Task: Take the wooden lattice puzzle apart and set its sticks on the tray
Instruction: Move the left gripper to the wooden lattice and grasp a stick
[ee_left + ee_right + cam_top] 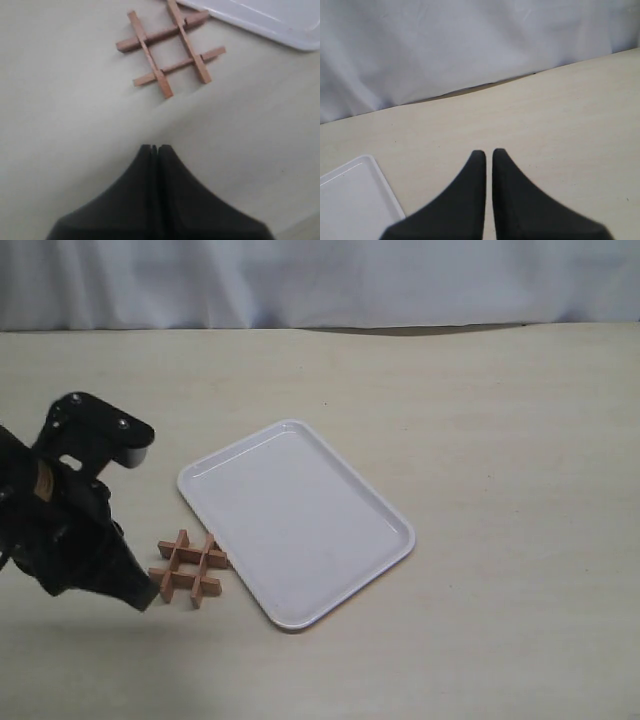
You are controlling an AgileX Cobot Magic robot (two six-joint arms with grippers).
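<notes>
Four sticks [197,60] sit locked in a hash on the table [480,440]. The wooden lattice puzzle [142,38] is whole and lies flat just beside the tray [300,520], along its long edge on the left arm's side. Whether a stick end touches the rim cannot be told. No stick lies on the tray.

The left hand [155,148] hovers low near the puzzle, on the side away from the tray, its fingers pressed together and holding nothing. The right hand [488,152], outside the exterior view, hangs over bare table past a tray corner. Its fingers are all but pressed together, with a thin slit between them, and grip nothing.

The task appears to be at its opening step, the approach for the first stick. The next move likely calls for the left hand to spread its fingers, settle over the free end of an outer stick and pinch across its narrow width. The stick would then be worked out of its notches. The light lattice may lift whole or skid, so the right hand may need to pin it.
</notes>
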